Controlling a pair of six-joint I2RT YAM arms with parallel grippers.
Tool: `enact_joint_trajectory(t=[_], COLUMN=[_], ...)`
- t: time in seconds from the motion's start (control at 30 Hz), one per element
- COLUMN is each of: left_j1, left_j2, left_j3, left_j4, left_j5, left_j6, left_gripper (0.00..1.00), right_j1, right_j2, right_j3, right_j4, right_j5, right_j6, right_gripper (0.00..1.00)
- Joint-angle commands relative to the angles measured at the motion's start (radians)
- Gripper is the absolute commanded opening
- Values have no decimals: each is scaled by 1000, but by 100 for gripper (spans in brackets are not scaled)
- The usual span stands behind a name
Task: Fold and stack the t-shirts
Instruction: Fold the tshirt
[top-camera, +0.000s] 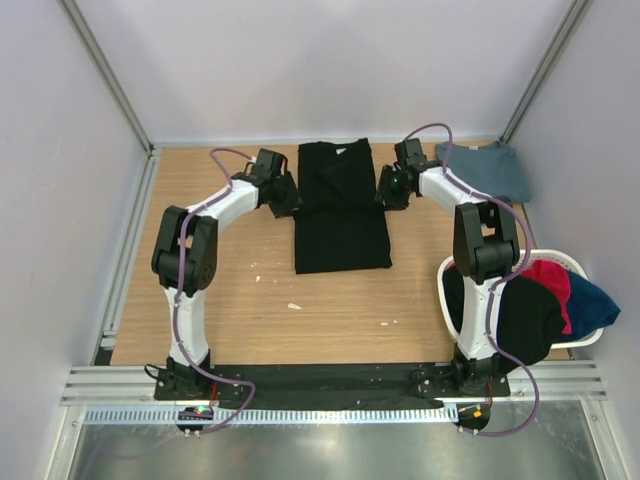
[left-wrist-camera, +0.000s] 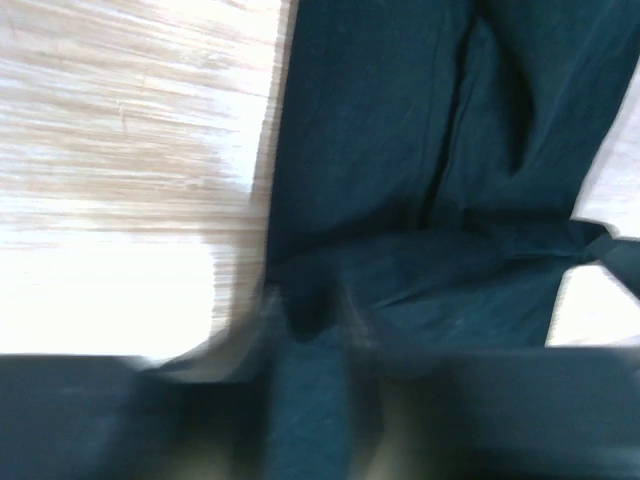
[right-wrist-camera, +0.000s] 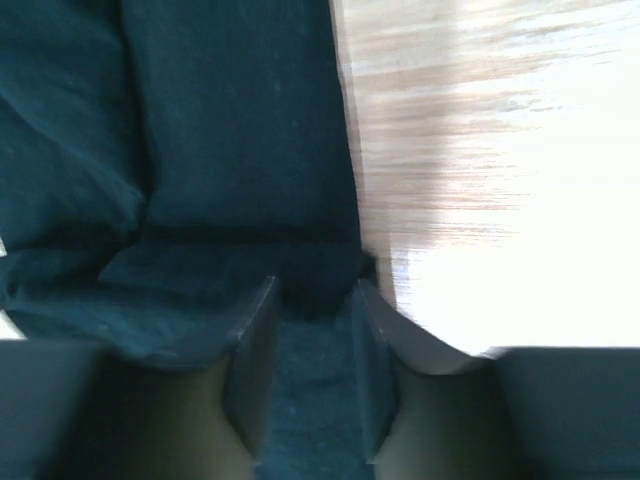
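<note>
Black t-shirt (top-camera: 342, 225) laid flat at counter (top-camera: 230, 300) centre, sleeves turned in, side edges thereby presented to both arms. Right fingers (right-wrist-camera: 252, 340) parted slightly, cloth edge lying loose between. Left fingers (top-camera: 284, 198) set at opposite edge, likewise parted slightly.

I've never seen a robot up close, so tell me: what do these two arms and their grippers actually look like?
The left arm and right arm have white shells between chunky black joints. A thin lilac cable loops along each. The left gripper and right gripper are black, with flat dark fingers.
</note>
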Motion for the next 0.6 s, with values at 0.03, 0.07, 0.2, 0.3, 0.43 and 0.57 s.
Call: enact_joint_trajectory(t=[0.03,0.07,0.2,0.3,0.43,0.57], left_j1=[21,24,32,8,-51,-88], left_j2=[-19,-26,-147,-258,-322,-289], left_j3=[69,94,80,-65,-220,-279], left_j4=[28,18,-9,69,199,273], left_j5=[28,31,56,106,120,117], left_j6=[51,68,91,51,-3,-50], left_gripper=[64,81,93,93,80,43], right_j1=[-4,-4,-3,3,19,19], right_j2=[-50,-62,-174,-260,-322,-313], right_j3=[76,82,58,-34,-212,-309], right_j4=[24,30,96,168,251,320], right_j5=[4,-3,-67,-137,-136,-70], right_j6=[-23,-34,-51,-32,-12,23], right_gripper=[52,56,77,80,75,45])
